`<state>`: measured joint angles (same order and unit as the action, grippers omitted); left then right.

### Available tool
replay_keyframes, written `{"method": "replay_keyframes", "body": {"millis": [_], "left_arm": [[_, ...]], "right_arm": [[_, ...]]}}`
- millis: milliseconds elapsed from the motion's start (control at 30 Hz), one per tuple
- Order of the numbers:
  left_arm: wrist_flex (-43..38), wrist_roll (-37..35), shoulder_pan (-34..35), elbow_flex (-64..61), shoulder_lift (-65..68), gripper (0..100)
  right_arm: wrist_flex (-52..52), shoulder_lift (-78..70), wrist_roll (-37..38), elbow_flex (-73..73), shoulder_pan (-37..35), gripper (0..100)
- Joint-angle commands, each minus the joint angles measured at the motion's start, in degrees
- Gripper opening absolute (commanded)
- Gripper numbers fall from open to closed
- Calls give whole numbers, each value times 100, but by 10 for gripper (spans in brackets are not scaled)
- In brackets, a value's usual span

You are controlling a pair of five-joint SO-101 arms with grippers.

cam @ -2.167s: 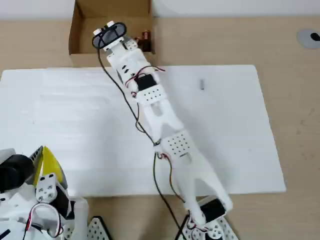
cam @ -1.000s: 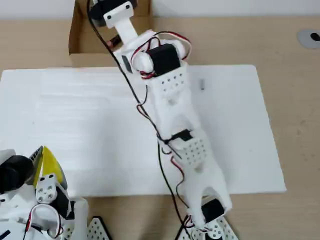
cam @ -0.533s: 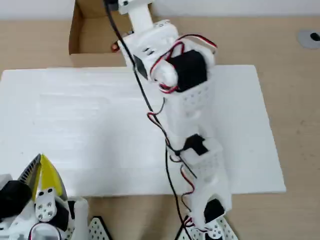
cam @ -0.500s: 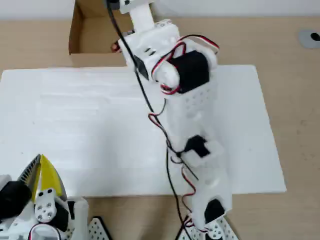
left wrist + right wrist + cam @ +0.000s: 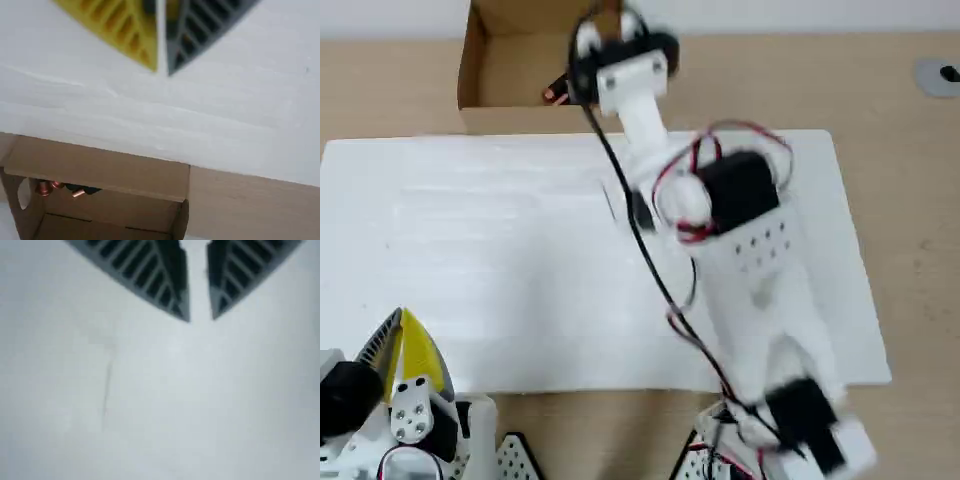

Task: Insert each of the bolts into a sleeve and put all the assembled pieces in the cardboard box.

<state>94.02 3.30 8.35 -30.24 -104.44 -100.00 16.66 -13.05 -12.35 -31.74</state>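
The cardboard box [image 5: 490, 70] stands open at the table's far edge. Copper and black assembled pieces [image 5: 556, 92] lie against its near wall. The left wrist view shows the box [image 5: 100, 170] with the same copper and black pieces [image 5: 60, 188] in one corner. My right arm [image 5: 740, 240] is folded back over the white foam sheet [image 5: 470, 250]. My right gripper [image 5: 200, 317] hangs above bare foam, its dark fingers a narrow slit apart and holding nothing. My left gripper [image 5: 400, 318] rests at the near left corner; its yellow and dark fingers [image 5: 145, 40] are shut and empty.
The foam sheet covers most of the wooden table [image 5: 900, 180]. A grey disc [image 5: 938, 75] sits at the far right edge. A faint crease [image 5: 106, 390] marks the foam under my right gripper.
My right arm has pulled back from the box and folded toward its base, with its wrist now over the foam. The left arm has shifted slightly.
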Motion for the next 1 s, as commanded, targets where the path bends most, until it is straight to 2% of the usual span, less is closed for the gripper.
{"method": "replay_keyframes", "body": {"millis": [0, 200, 667, 833, 967], "left_arm": [[-18, 9, 26, -62, -31, 9], [-26, 9, 53, -62, -31, 9], [-26, 9, 53, -62, -31, 9], [-26, 9, 53, -62, -31, 9], [-26, 9, 53, -62, -31, 9]], "right_arm": [[387, 1262, -62, 1745, 127, 27], [1169, 2853, -53, 3662, 356, 27], [4440, 5982, -53, 8224, 1455, 27], [5134, 7319, -53, 9640, 1455, 27], [5204, 8532, -53, 10607, 1446, 27]]}}
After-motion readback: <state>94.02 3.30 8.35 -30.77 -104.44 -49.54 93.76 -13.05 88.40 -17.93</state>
